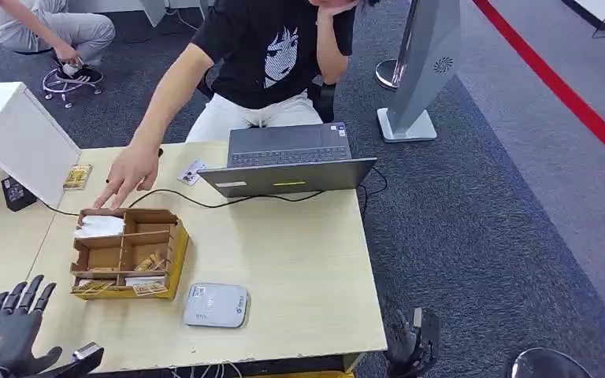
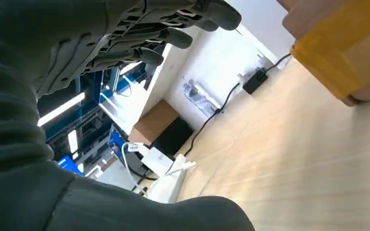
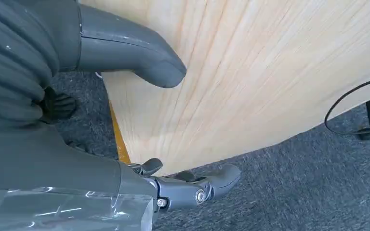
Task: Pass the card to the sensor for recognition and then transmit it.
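- The step in hand looks like fetching a card: the left hand [image 1: 8, 331] hovers at the bench's [image 1: 299, 260] near-left corner, fingers spread, holding nothing.
- To do it well, I judge it should travel toward 1 o'clock, come down over the cardboard organizer [image 1: 126, 252], and pinch a single card [image 1: 148, 288] by its edge, not a stack.
- The cards lie in the organizer's near compartments, near the left hand but apart from it.
- The sensor [image 1: 216, 305], a flat pale pad, lies just beside the organizer at its 4 o'clock.
- A person's hand [image 1: 130, 175] rests at the organizer's far rim; keep away from it.
- The right hand [image 1: 411, 340] hangs off the bench's near-right corner, fingers loosely apart, holding nothing.
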You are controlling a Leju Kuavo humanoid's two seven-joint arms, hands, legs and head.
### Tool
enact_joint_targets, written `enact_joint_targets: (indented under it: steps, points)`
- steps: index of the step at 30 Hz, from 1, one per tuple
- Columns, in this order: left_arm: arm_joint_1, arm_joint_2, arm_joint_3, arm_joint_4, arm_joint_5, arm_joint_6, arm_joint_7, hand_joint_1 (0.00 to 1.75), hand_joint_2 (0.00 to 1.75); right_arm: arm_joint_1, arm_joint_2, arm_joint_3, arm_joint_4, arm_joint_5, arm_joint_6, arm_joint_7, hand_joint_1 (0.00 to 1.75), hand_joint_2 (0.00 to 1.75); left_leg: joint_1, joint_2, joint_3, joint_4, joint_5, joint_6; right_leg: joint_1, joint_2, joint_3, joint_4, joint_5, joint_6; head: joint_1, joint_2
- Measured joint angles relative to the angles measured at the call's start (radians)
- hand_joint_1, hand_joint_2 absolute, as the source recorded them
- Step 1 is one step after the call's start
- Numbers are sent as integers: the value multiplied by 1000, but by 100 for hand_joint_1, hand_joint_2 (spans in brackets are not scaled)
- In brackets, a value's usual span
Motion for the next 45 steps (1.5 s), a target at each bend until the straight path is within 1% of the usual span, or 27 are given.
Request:
enact_joint_targets:
  steps: [4,7,8,11,12,15,17,19,23,28,33,34,35,36,39,45]
  points:
    - [-2,-7,0,16,0,6,3,0,175,0,0,3,0,0,0,0,0,175,0,0,1,0,0,0,0,0,0,0,0,0,0,0]
    - [-12,-10,-11,37,0,44,50,0,175,0,0,5,0,0,0,0,0,175,0,0,1,0,0,0,0,0,0,0,0,0,0,0]
    - [-21,-10,-23,46,0,63,72,0,175,0,0,5,0,0,0,0,0,175,0,0,2,0,0,0,0,0,0,0,0,0,0,0]
    - [-72,-8,-105,92,0,164,194,0,175,0,0,7,0,-2,-1,-4,0,175,0,-1,1,0,0,0,0,-1,0,0,0,0,0,0]
    - [-86,-7,-130,98,0,186,221,0,175,0,0,7,0,-2,-1,-5,0,175,0,0,1,0,0,0,0,-1,0,0,0,0,0,0]
    - [-130,-2,-206,112,0,219,293,0,175,1,0,9,0,-2,0,-6,0,175,0,0,1,0,0,0,0,0,0,0,0,0,0,0]
    - [-147,0,-240,118,0,227,318,0,175,1,0,10,0,-3,0,-6,0,175,0,0,1,0,0,0,0,0,0,0,0,0,0,0]
    - [-159,0,-262,122,0,236,330,0,175,2,0,12,0,-3,0,-6,0,175,0,0,1,0,0,0,0,0,0,0,0,0,0,0]
    - [-173,0,-288,130,0,240,331,0,175,2,0,13,-1,-3,0,-6,0,175,0,0,1,0,0,0,0,0,0,0,0,0,0,0]
    - [-180,-9,-302,144,0,235,307,0,175,2,0,14,-1,-2,0,-6,0,175,0,0,2,0,0,0,0,0,0,0,0,0,0,0]
    - [-184,-18,-319,162,0,236,306,2,175,2,0,14,-2,-3,0,-6,0,175,0,0,2,0,0,0,0,0,0,0,0,0,0,0]
    - [-184,-20,-323,164,0,235,306,89,175,2,0,14,-2,-3,0,-6,0,175,0,0,1,0,0,0,0,0,0,0,0,0,0,0]
    - [-184,-21,-325,164,0,233,303,169,175,2,0,14,-2,-3,0,-6,0,175,0,0,1,0,0,0,0,0,0,0,0,0,0,0]
    - [-184,-23,-325,164,0,233,297,175,175,2,0,14,-2,-3,0,-6,0,175,0,0,2,0,0,0,0,0,0,0,0,0,0,0]
    - [-184,-28,-326,164,0,228,286,175,175,2,0,14,-2,-3,0,-6,0,175,0,0,2,0,0,0,0,0,0,0,0,0,0,0]
    - [-191,-30,-327,164,0,229,285,175,175,2,0,14,-2,-3,1,-6,0,175,0,0,2,0,0,0,0,1,0,0,0,0,0,0]
